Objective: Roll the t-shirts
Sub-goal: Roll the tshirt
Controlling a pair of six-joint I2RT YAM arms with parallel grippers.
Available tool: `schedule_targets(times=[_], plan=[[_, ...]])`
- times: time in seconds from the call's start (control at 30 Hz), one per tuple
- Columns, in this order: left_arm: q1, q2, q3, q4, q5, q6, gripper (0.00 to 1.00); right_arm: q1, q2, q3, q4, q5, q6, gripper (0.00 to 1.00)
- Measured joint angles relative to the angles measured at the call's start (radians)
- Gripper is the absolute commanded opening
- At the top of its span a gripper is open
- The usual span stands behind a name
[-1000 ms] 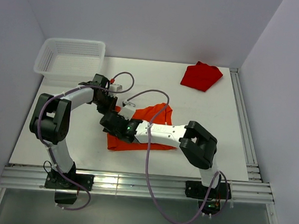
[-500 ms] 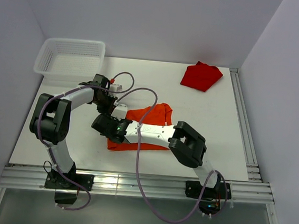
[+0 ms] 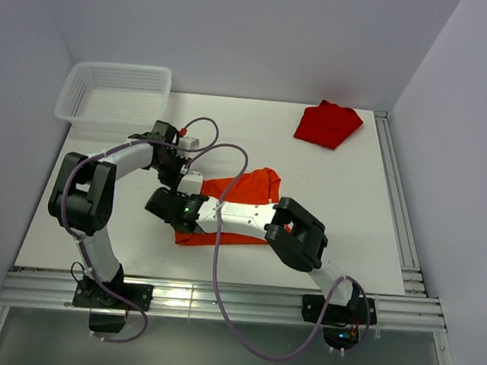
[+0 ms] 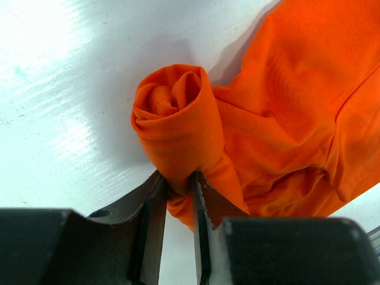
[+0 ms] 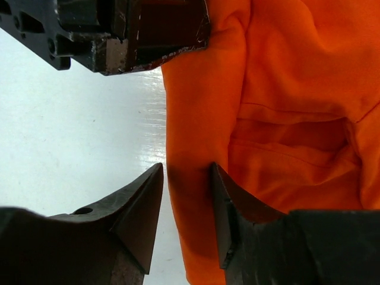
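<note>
Upper left corner blocked by basket [image 3: 114, 92], centre crowded by orange t-shirt [image 3: 259, 184], table [image 3: 354, 202] left open at right, below red t-shirt [image 3: 327, 124]

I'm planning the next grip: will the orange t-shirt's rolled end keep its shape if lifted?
Probably not: the orange t-shirt looks soft and creased, so it would likely sag. Its rolled end looks loose and may unwind if the left gripper, pinched on it, lets go. The shirt should drag easily over the glossy table.

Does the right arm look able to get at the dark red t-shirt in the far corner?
Probably yes: the table between it and the red t-shirt is bare. But the right gripper must first leave the orange t-shirt, whose edge its jaws straddle.
</note>
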Motion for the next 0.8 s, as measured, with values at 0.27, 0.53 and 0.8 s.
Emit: schedule_targets(times=[0.27,0.53,0.8], plan=[[-0.003,0.000,0.000,0.001,-0.005,-0.001,0.32,0.005,0.065,0.088,-0.083,0.011,0.001,0.45],[-0.005,0.000,0.000,0.002,-0.012,-0.001,0.44,0.006,0.110,0.156,-0.161,0.016,0.005,0.46],[0.002,0.003,0.051,-0.034,-0.012,0.010,0.56,0.006,0.126,0.180,-0.198,0.014,0.003,0.32]])
